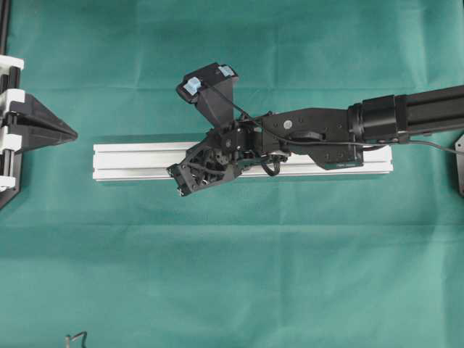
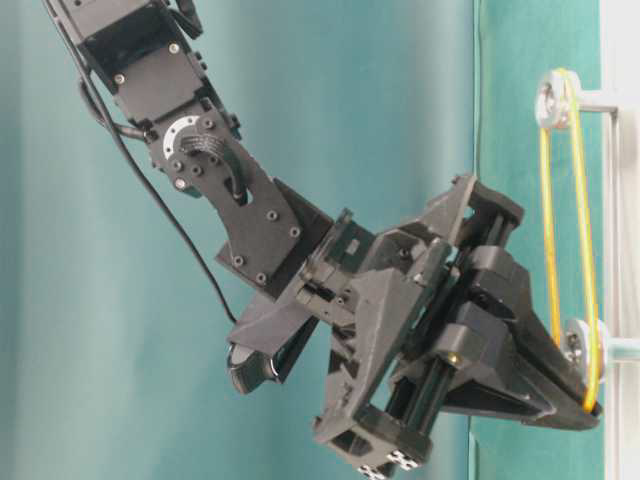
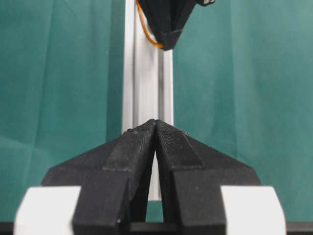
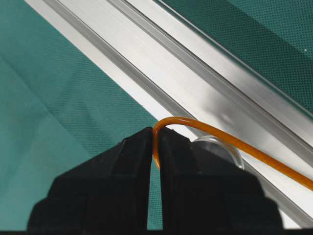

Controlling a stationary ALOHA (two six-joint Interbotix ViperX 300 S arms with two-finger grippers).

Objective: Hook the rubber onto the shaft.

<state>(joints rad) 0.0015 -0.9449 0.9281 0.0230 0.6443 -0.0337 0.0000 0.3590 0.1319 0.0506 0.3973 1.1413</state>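
The right gripper (image 4: 155,147) was clamped on the rubber (image 4: 234,143), its jaws pressed together with the orange band pinched between the tips, over the aluminium rail (image 1: 138,161) on the green surface (image 1: 232,275). In the table-level view the rubber ran taut from an upper shaft (image 2: 553,98) down past a lower one (image 2: 578,343). The left gripper (image 3: 155,128) sat with jaws together, holding nothing, well apart at the rail's far end.

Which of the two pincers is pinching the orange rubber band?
The right pincer: the orange rubber band loops out from between its shut fingertips above the aluminium rail. The left pincer is shut on nothing, parked at the rail's end.
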